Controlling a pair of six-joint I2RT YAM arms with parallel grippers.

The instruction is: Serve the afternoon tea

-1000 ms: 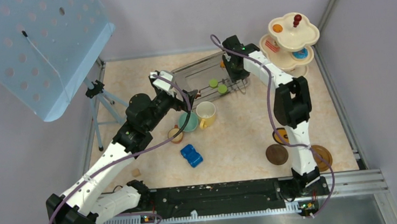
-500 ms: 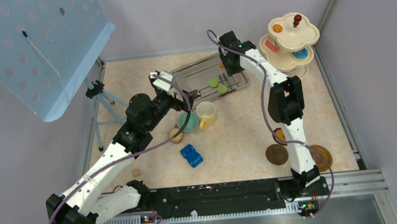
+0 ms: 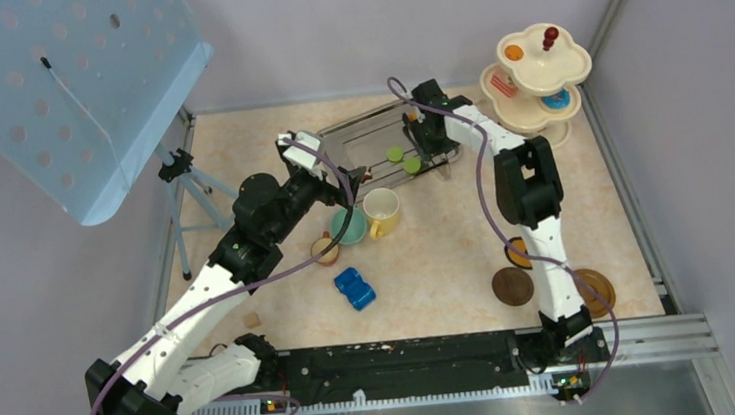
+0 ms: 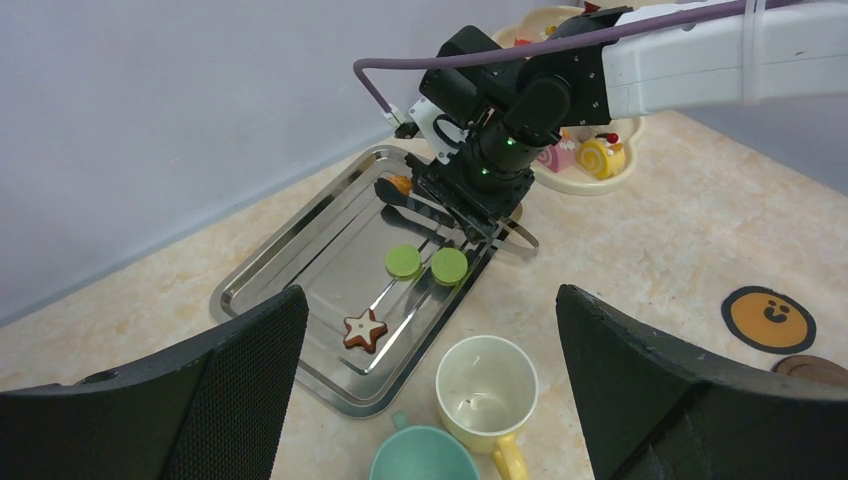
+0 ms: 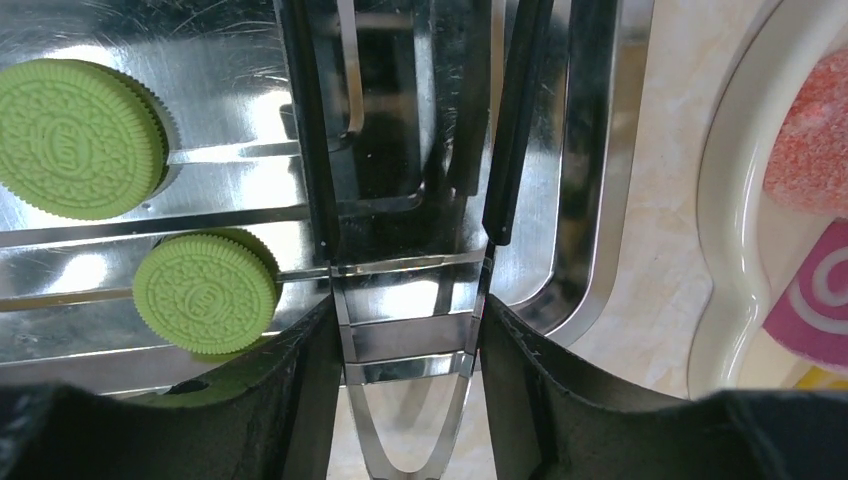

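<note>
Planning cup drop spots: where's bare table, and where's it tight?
Free: the table between the blue car and the brown coasters, and the far-left strip by the tripod. Crowded: the steel tray under the right end effector, and the three cups by the left arm.

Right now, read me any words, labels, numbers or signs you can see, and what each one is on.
Green sandwich cookies: an embossed stamp at the centre, too blurred to read.
Orange coaster: a smiley face, no words.
No other readable text.
</note>
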